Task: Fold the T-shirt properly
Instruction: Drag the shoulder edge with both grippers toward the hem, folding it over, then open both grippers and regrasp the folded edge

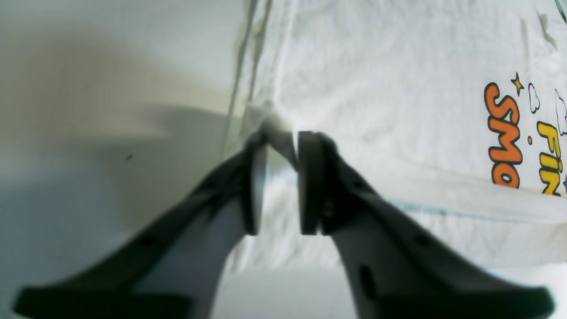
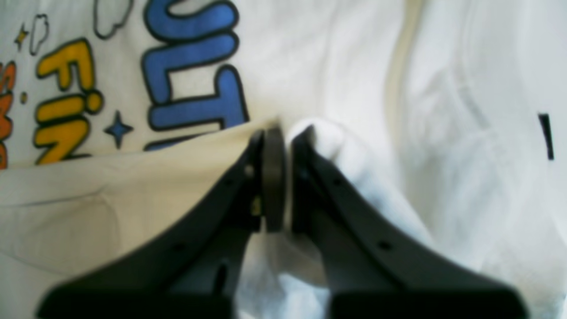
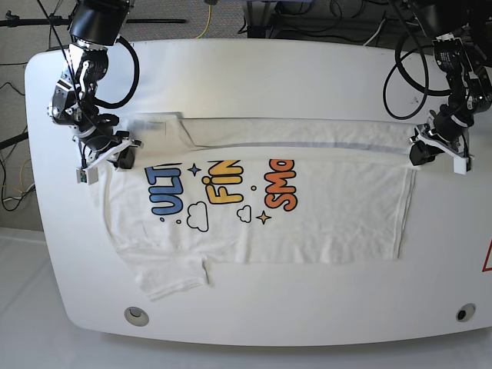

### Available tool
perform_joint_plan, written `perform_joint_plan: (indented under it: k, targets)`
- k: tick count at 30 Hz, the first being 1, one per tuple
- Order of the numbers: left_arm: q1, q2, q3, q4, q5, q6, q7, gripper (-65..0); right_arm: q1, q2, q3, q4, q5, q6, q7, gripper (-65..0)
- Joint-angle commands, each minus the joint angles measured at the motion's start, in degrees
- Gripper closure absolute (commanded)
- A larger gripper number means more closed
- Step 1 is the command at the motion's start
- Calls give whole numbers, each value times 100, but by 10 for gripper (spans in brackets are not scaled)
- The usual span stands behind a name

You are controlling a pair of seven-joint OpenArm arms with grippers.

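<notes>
White, softly wrinkled cotton of the T-shirt (image 3: 323,207) lies flat on the rounded white table (image 3: 307,77), its far long side folded over into a narrow band above the blue, yellow and orange cartoon lettering. At that band's two ends sit the matte black grippers: the left gripper (image 1: 280,144) has its jaws slightly parted with a pinch of hem cloth between them, while the right gripper (image 2: 283,133) has its jaws nearly together with a fold of cloth in the narrow gap. Beyond the table run dark cables (image 3: 415,69) and a pale floor (image 3: 15,292).
</notes>
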Motion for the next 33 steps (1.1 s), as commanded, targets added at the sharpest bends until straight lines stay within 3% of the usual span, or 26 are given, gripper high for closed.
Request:
perform_joint_plan:
  k: [1,5,25,33]
  targets:
    - [-56,-142,-55,135,-145,-52,-25,-197,99,98,-34,74,64,27,189,-134]
    - [-133,-189,-16,123,-101,-40,-107,-198,163,131,-137,121,-27,0,256,-236]
    - [-168,-278,102,46,73,1,-360,-171,227,231,-408,253,-35,11,322,-247]
    - [-232,-277,87,112,293,32,-288,-114,128,236,-298,252,-107,10,343,-254]
